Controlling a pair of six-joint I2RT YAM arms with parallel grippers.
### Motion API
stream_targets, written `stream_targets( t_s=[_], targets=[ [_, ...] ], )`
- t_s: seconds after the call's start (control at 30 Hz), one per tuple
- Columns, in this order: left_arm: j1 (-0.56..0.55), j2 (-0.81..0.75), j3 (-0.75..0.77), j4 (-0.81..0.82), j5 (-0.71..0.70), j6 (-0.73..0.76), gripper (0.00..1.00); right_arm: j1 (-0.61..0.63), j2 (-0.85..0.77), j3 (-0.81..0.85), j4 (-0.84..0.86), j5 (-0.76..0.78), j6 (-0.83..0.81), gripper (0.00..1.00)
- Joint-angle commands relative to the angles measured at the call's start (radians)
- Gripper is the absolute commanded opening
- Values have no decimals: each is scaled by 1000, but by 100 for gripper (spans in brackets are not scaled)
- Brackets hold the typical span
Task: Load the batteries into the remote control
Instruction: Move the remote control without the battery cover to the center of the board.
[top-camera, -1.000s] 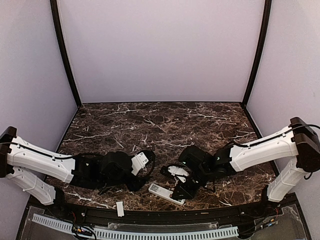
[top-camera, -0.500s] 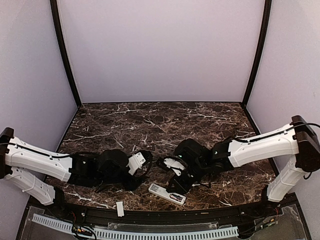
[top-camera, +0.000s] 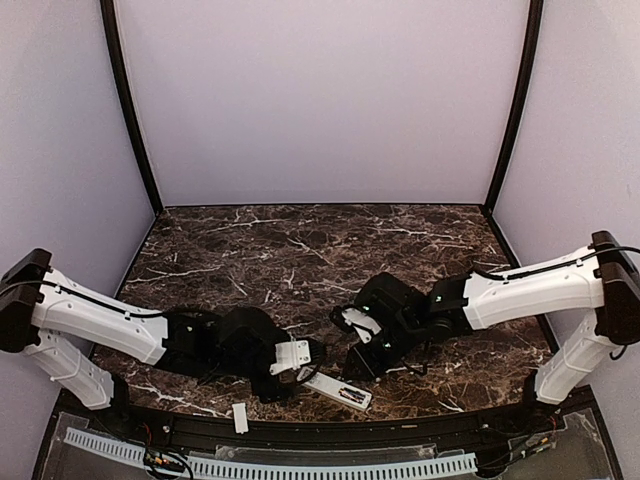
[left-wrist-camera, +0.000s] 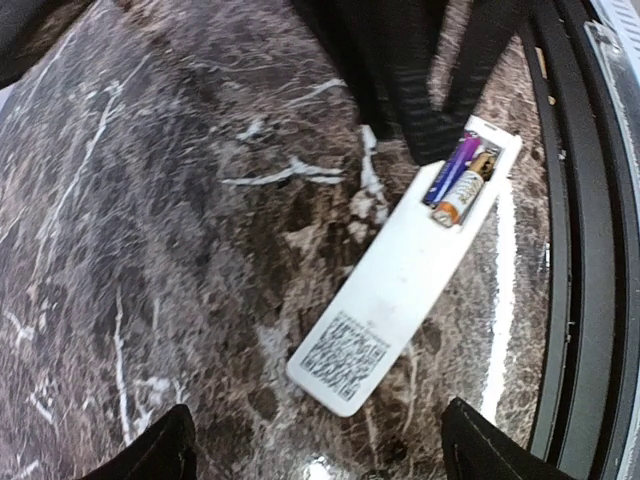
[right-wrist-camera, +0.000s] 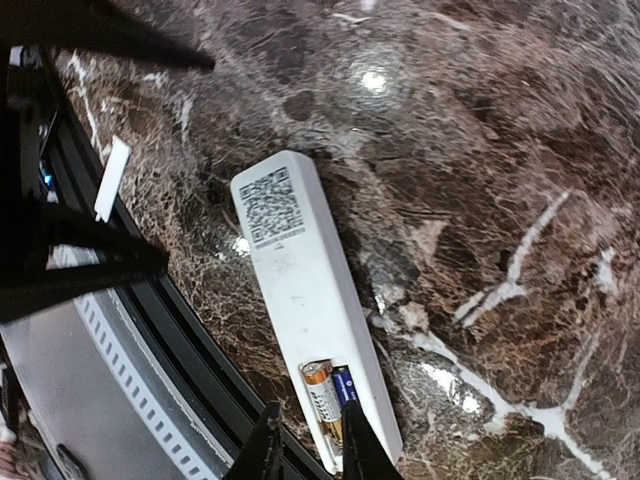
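Remote control (left-wrist-camera: 400, 270): back up on worktop (left-wrist-camera: 150, 200), batteries (left-wrist-camera: 455, 185) in its open bay
Left claw (left-wrist-camera: 320, 450): wide apart, empty, at barcode end
Right claw (right-wrist-camera: 308, 450): narrowly apart, empty, over battery end, nearer

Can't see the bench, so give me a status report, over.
Left end effector open by the remote control. Right end effector barely open over the batteries, both in the open bay. Nothing blocking.

No legible text. QR code label (left-wrist-camera: 343, 355) on remote control (left-wrist-camera: 400, 268) back; batteries (left-wrist-camera: 456, 185) print unreadable.
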Motion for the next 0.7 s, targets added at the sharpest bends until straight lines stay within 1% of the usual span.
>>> stream_targets(
  t_s=[0.0, 0.1, 0.23, 0.4, 0.57, 0.67],
  targets=[
    [22, 108, 95, -91, 181, 230, 85, -37, -24, 33, -88, 12, 96, 21],
    [56, 178, 159, -153, 222, 278, 85, -49, -37, 35, -106, 11, 116, 24],
    [81, 246, 214, -166, 251, 316, 84, -66, -53, 25, -109, 13, 112, 25],
    [91, 285, 231, -180, 263, 323, 82, -74, -62, 19, -108, 15, 96, 26],
    [91, 302, 247, -237, 280, 306, 74, -88, -65, 13, -108, 9, 90, 26],
    [91, 301, 243, -238, 275, 282, 64, -100, -67, 13, -108, 12, 93, 25]
  ],
)
